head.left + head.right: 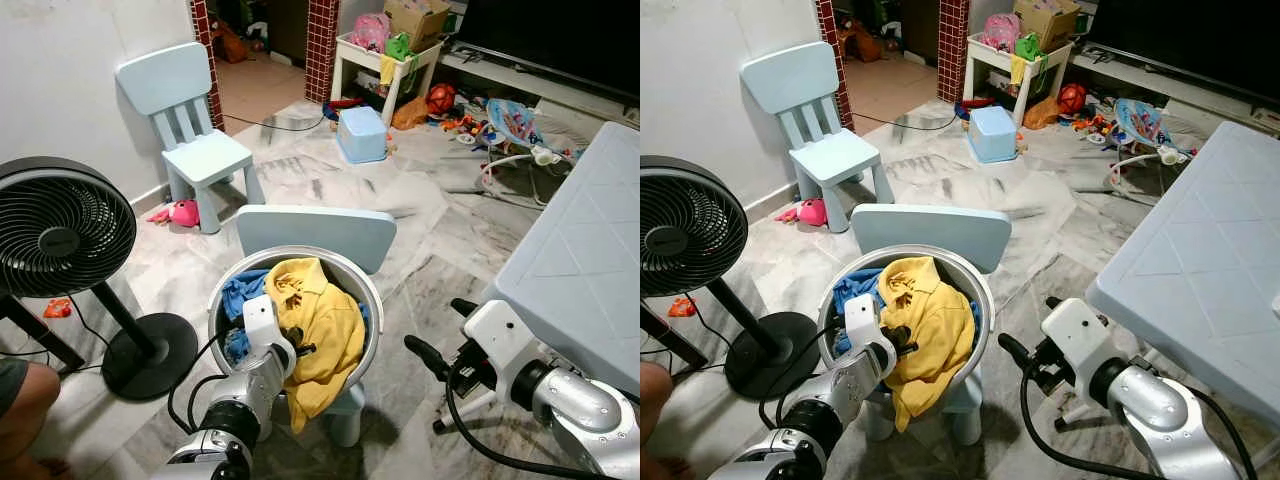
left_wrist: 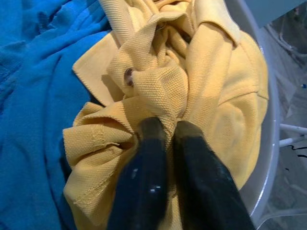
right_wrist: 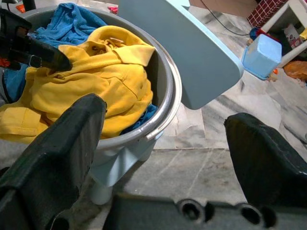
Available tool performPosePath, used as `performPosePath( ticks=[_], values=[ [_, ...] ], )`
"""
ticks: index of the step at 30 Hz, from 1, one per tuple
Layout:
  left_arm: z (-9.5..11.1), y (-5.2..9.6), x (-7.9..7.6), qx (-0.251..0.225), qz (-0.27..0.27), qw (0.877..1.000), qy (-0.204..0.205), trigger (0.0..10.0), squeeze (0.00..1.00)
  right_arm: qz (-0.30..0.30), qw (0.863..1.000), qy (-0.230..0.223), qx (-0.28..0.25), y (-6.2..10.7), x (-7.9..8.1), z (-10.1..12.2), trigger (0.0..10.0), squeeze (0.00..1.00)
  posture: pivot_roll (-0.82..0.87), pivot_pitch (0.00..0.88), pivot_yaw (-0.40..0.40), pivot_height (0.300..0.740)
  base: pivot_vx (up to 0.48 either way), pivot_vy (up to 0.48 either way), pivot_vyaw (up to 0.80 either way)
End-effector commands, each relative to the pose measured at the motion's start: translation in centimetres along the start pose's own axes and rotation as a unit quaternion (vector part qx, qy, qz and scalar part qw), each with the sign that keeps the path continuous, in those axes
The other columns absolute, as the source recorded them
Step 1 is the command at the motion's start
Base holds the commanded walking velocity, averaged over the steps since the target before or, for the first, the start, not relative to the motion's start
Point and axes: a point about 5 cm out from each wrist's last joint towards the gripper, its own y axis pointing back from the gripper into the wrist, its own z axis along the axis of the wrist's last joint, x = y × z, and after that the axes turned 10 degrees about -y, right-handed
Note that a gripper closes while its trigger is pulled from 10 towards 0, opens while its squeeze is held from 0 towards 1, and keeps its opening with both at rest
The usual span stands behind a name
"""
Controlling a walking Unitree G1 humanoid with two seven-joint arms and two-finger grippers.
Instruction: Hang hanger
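A round grey basin point(image 1: 372, 300) sits on the seat of a small pale blue chair point(image 1: 318, 236), just in front of the chair's backrest. Inside it lie a yellow polo shirt point(image 1: 322, 330) and a blue garment point(image 1: 240, 292). The yellow shirt is heaped in the middle and spills over the basin's near rim, hanging down the front; the blue cloth lies against the basin's left wall.

The left gripper point(image 2: 169, 129) reaches into the basin from the near side, and its two black fingers point(image 2: 144, 172) are pinched together on a bunched fold of the yellow shirt, close to the collar and a brown button (the left wrist view shows the cloth squeezed between the tips). The right gripper point(image 1: 440, 335) hangs just to the right of the basin, above the marble floor point(image 1: 430, 230), its fingers spread wide apart with nothing between them; it touches neither the basin nor the clothes.

No hanger can be made out among the clothes or anywhere near them.

A black standing fan point(image 1: 55, 230) is at the left, and a second pale blue chair point(image 1: 190, 130) stands by the white wall behind it. A pale blue table point(image 1: 570, 260) fills the right side. Toys and a blue box point(image 1: 362, 135) are scattered on the floor farther back.
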Motion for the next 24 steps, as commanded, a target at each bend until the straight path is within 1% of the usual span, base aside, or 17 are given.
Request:
performPosePath(
  ticks=[1, 3, 4, 5, 6, 11, 12, 17, 19, 20, 21, 22, 24],
  values=[
    [0.4, -0.1, -0.3, -0.003, -0.005, 1.0, 0.006, 0.0, 0.0, 0.006, 1.0, 0.002, 0.003, -0.1, 0.1, -0.2, 10.0, 0.0, -0.31, 0.029, -0.068, 0.74, 0.0, 0.0, 0.0],
    [0.8, -0.1, -0.5, -0.01, -0.01, 1.0, 0.005, 0.0, 0.0, 0.006, 1.0, 0.002, 0.003, -0.1, 0.1, -0.2, 10.0, 0.0, -0.31, 0.025, -0.066, 0.74, 0.0, 0.0, 0.0],
    [1.6, 0.1, -1.1, -0.029, -0.026, 0.999, -0.007, 0.0, 0.0, 0.005, 1.0, 0.003, 0.002, -0.2, 0.1, -0.2, 10.0, 0.0, -0.31, 0.025, -0.066, 0.74, 0.0, 0.0, 0.0],
    [1.6, 0.1, -1.1, -0.029, -0.026, 0.999, -0.007, 0.0, 0.0, 0.005, 1.0, 0.003, 0.002, -0.2, 0.1, -0.2, 10.0, 0.0, -0.31, 0.025, -0.066, 0.74, 0.0, 0.0, 0.0],
    [2.0, 0.3, -1.3, -0.039, -0.034, 0.998, -0.022, 0.0, 0.0, 0.004, 1.0, 0.003, 0.001, -0.3, 0.0, -0.1, 10.0, 0.0, -0.3, 0.021, -0.067, 0.74, 0.0, 0.0, 0.0],
    [2.5, 0.9, -0.8, -0.05, -0.037, 0.998, -0.024, 0.0, 0.0, 0.007, 1.0, 0.002, -0.007, -1.1, 0.0, 0.1, 10.0, 0.0, -0.27, 0.018, -0.066, 0.74, 0.0, 0.0, 0.0],
    [2.7, 1.1, -0.3, -0.053, -0.031, 0.998, -0.025, 0.0, 0.0, 0.009, 1.0, 0.002, -0.011, -1.4, 0.1, 0.2, 10.0, 0.0, -0.27, 0.017, -0.065, 0.74, 0.0, 0.0, 0.0],
    [3.5, 1.6, 0.2, -0.063, -0.026, 0.998, -0.019, 0.0, 0.0, 0.009, 1.0, 0.003, -0.012, -1.5, -0.1, 0.2, 10.0, 0.0, -0.26, 0.017, -0.063, 0.74, 0.0, 0.0, 0.0],
    [3.7, 2.3, 0.1, -0.068, -0.032, 0.997, -0.02, 0.0, 0.0, 0.007, 1.0, 0.004, -0.012, -1.5, -0.3, 0.2, 10.0, 0.0, -0.26, 0.017, -0.062, 0.74, 0.0, 0.0, 0.0],
    [3.6, 3.1, -0.1, -0.069, -0.042, 0.996, -0.027, 0.0, 0.0, 0.006, 1.0, 0.005, -0.013, -1.5, -0.4, 0.2, 10.0, 0.0, -0.25, 0.017, -0.06, 0.74, 0.0, 0.0, 0.0],
    [3.6, 3.1, -0.1, -0.069, -0.042, 0.996, -0.027, 0.0, 0.0, 0.006, 1.0, 0.005, -0.013, -1.5, -0.4, 0.2, 10.0, 0.0, -0.25, 0.017, -0.06, 0.74, 0.0, 0.0, 0.0],
    [3.1, 4.2, -0.1, -0.064, -0.053, 0.996, -0.04, 0.0, 0.0, 0.004, 1.0, 0.005, -0.015, -1.7, -0.5, 0.3, 10.0, 0.0, -0.24, 0.018, -0.059, 0.74, 0.0, 0.0, 0.0],
    [2.7, 5.0, 0.1, -0.06, -0.058, 0.995, -0.049, 0.0, 0.0, 0.004, 1.0, 0.004, -0.016, -1.8, -0.5, 0.3, 10.0, 0.0, -0.23, 0.022, -0.059, 0.74, 0.0, 0.0, 0.0]
  ],
)
